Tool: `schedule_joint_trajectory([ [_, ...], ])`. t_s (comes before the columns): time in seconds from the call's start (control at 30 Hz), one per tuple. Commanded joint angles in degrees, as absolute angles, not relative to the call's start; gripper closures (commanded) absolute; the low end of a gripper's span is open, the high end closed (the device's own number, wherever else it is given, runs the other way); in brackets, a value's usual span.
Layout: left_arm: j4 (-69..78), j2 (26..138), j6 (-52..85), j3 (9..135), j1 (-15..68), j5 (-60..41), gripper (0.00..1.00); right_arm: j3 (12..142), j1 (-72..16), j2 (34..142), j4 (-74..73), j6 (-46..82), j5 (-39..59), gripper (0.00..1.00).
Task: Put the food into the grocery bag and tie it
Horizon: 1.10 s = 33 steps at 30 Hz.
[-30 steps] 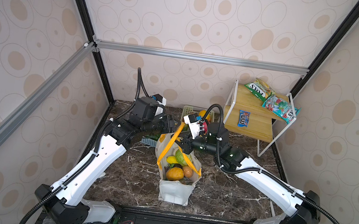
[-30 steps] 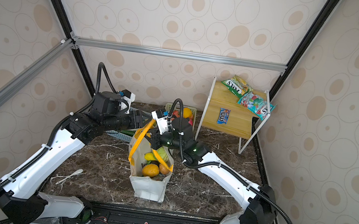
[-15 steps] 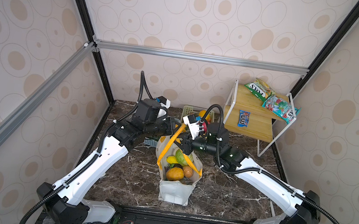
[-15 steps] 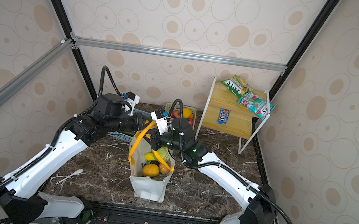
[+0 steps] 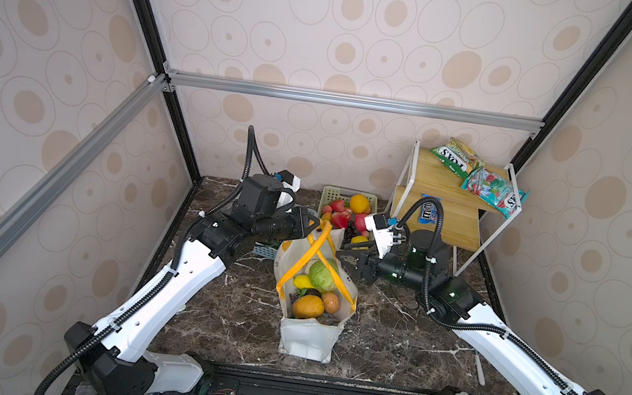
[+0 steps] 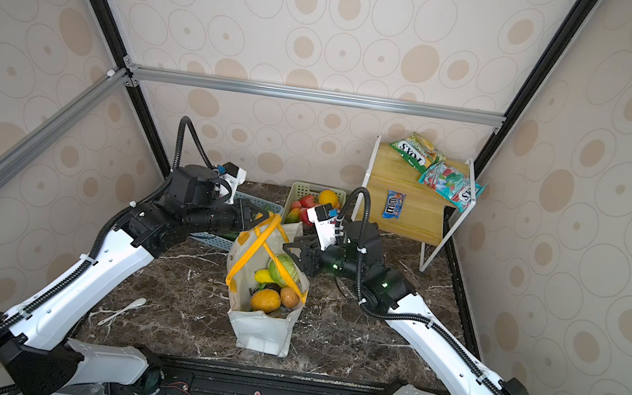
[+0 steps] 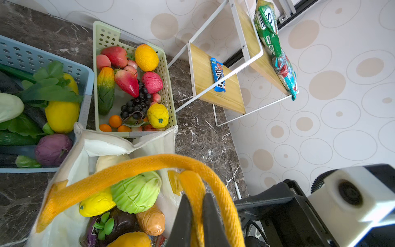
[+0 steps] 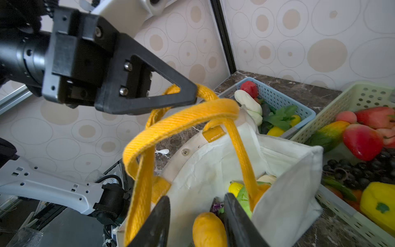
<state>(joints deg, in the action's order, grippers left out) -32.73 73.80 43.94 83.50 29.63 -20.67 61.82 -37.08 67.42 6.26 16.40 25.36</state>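
**Left pinches, right stands open**

The white-and-black left arm (image 5: 186, 272) reaches forward and inward with its forearm about level. Its black, triangular-fingered left gripper (image 5: 312, 223) is clamped tight on a yellow-orange woven strap handle (image 7: 192, 181). The white-and-black right arm (image 5: 495, 341) reaches in from the opposite side, and its black right gripper (image 5: 344, 253) faces the left one, jaws apart, near it but not touching

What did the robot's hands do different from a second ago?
The left hand pinched shut on a yellow handle of the grocery bag. The right hand, shut before, opened its fingers beside the bag. The bag and the food in it stayed put.
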Motion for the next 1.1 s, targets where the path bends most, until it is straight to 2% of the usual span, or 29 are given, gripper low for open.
schedule_joint_trajectory([
  [0.0, -31.94, 72.03, 44.85, 85.95, 29.7, -21.09, 1.0, 59.86, -35.22, 67.96, 7.35, 14.7, 26.72, 0.56],
  [0.17, -32.48, 71.63, 45.08, 86.39, 29.68, -21.61, 1.0, 59.94, -34.08, 72.75, 2.54, 14.62, 34.44, 0.59],
  [0.3, -31.61, 71.12, 46.17, 85.96, 29.68, -21.91, 1.0, 63.05, -37.82, 78.06, -1.23, 13.22, 41.85, 0.57],
  [0.47, -31.11, 71.27, 46.87, 86.71, 29.7, -22.24, 1.0, 58.6, -40.59, 81.26, -21.53, 16.03, 48.52, 0.49],
  [0.57, -32.05, 71.63, 46.57, 87.46, 29.7, -21.98, 1.0, 54.86, -42.01, 82.79, -36.36, 17.78, 47.23, 0.44],
  [0.87, -31.28, 71.28, 48.29, 86.31, 29.74, -20.98, 1.0, 58.11, -43.88, 91.05, -55.76, 24.31, 53.86, 0.38],
  [1.07, -31.78, 71.22, 48.64, 85.21, 29.66, -20.68, 1.0, 58.07, -44.25, 92.23, -57.9, 25.22, 57.09, 0.37],
])
